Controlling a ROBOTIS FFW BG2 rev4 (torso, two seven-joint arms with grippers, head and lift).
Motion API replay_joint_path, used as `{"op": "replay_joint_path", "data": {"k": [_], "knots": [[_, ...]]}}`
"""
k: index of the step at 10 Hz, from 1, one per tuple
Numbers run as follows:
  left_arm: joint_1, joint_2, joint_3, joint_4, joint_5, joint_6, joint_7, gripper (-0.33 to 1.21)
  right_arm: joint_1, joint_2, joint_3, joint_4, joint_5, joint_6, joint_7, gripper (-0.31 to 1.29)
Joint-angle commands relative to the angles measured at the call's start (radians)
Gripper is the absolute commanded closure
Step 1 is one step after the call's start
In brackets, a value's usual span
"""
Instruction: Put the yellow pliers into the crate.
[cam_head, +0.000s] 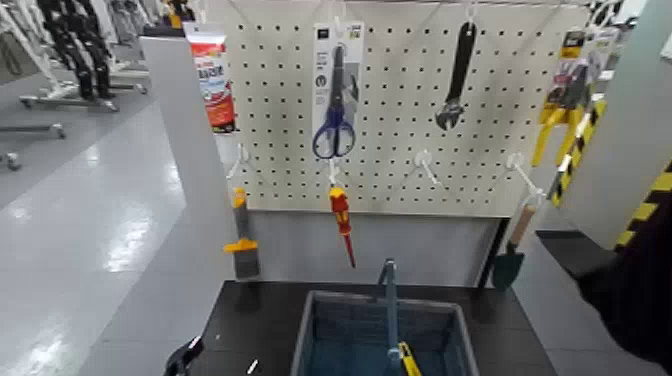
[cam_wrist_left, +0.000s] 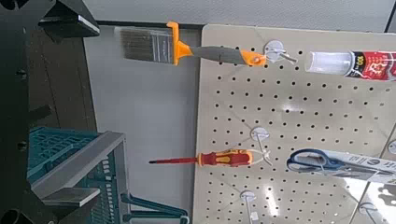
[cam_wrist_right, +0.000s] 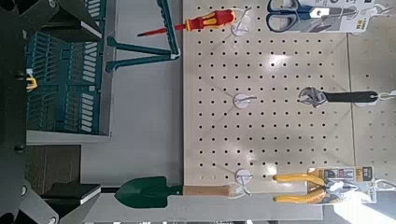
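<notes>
Head view: the yellow pliers (cam_head: 566, 100) hang on their retail card from a hook at the pegboard's (cam_head: 400, 150) upper right corner, untouched. Below, the crate (cam_head: 320, 330) sits on the dark bench (cam_head: 250, 320) near its front edge, arched handle upright — something small and yellow already lies inside. Between them hang blue scissors (cam_head: 334, 110), a black wrench (cam_head: 455, 80), a red-and-yellow screwdriver (cam_head: 342, 215) and a green trowel (cam_head: 508, 262). The right arm shows only as a dark shape at the bench's right edge; the left claw (cam_head: 183, 355) sits low at the front left corner. Both claws are open. Likely best: the right claw reaches up, pinches the card or handles squarely, and lifts outward off the hook — clear of the wrench.
</notes>
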Motion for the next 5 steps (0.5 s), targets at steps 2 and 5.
{"op": "replay_joint_path", "data": {"k": [2,5], "knots": [[-0.005,0.003,0.000,0.000,-0.001,0.003,-0.002,0.10,-0.001,0.001,0.000,0.001,0.000,0.000,0.005,0.16],[-0.006,0.003,-0.001,0.000,-0.003,0.006,-0.003,0.10,0.000,0.001,-0.014,-0.005,0.002,0.002,0.026,0.16]]}}
